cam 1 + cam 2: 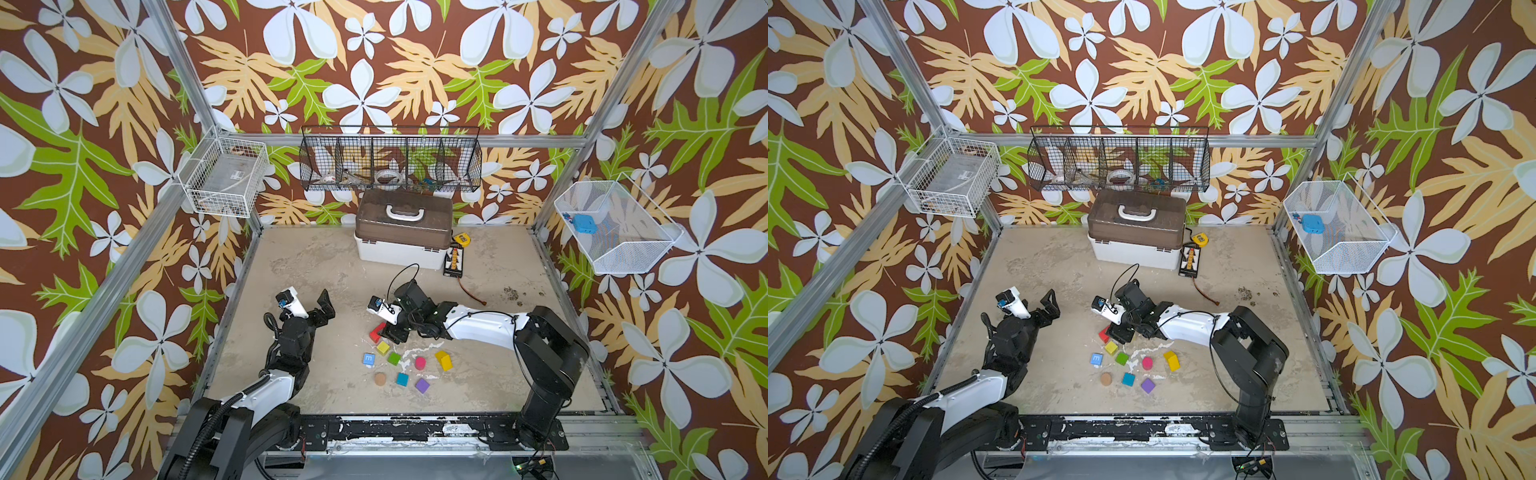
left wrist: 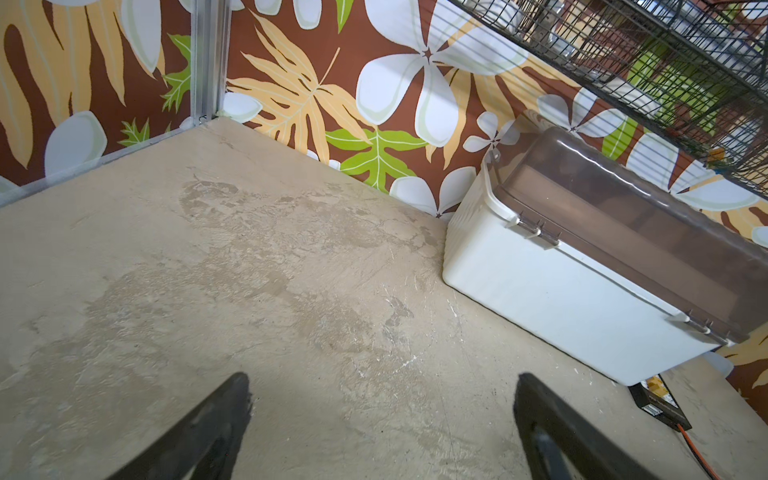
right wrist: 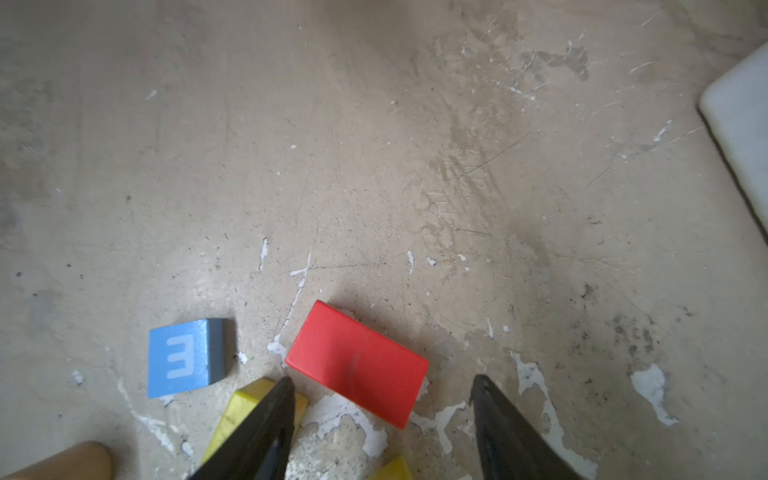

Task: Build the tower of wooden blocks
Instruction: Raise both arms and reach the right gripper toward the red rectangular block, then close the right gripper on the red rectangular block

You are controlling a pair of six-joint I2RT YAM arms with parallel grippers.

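Note:
The wood blocks lie singly on the table; no tower shows in any view. The red slab (image 1: 376, 331) (image 3: 357, 363) lies flat, its near end between the fingertips of my right gripper (image 1: 390, 333) (image 3: 382, 379), which is open and touches nothing. Beside one finger sits a yellow cube (image 1: 382, 347) (image 3: 241, 411). In front lie the blue cube (image 1: 368, 359) (image 3: 185, 357), green cube (image 1: 394, 358), pink cylinder (image 1: 420, 363), yellow rounded piece (image 1: 443, 360), tan cylinder (image 1: 380, 378), teal cube (image 1: 402, 379) and purple cube (image 1: 422, 385). My left gripper (image 1: 325, 305) (image 2: 382, 376) hangs open over bare table, left of the blocks.
A white box with a brown lid (image 1: 402, 232) (image 2: 582, 291) stands at the back. Right of it lie a yellow tape measure (image 1: 460, 240), a black device (image 1: 453, 259) and an orange cable (image 1: 473, 291). Wire baskets (image 1: 390, 160) hang on the walls.

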